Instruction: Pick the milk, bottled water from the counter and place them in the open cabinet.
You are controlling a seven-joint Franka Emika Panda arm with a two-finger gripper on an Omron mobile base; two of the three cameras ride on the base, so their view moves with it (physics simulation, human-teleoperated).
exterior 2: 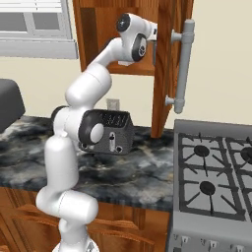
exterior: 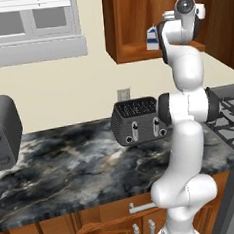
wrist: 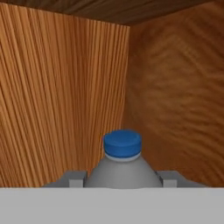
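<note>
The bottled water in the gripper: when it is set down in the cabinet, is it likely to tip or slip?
The bottled water looks slim, with a narrow blue-capped neck, so it may tip if released tilted. Its smooth grey plastic could be slippery. The gripper pinches it at the shoulder inside the open cabinet, probably a steady hold.

From behind the arm's left, one base camera looks forward and down over the counter [exterior: 68,163] toward the open cabinet [exterior: 131,22]. Its partner looks from behind the right, sharing the counter, toaster [exterior 2: 115,133] and cabinet, adding more of the stove [exterior 2: 216,182]. The hand camera sits close inside the cabinet, facing its back corner.
</note>
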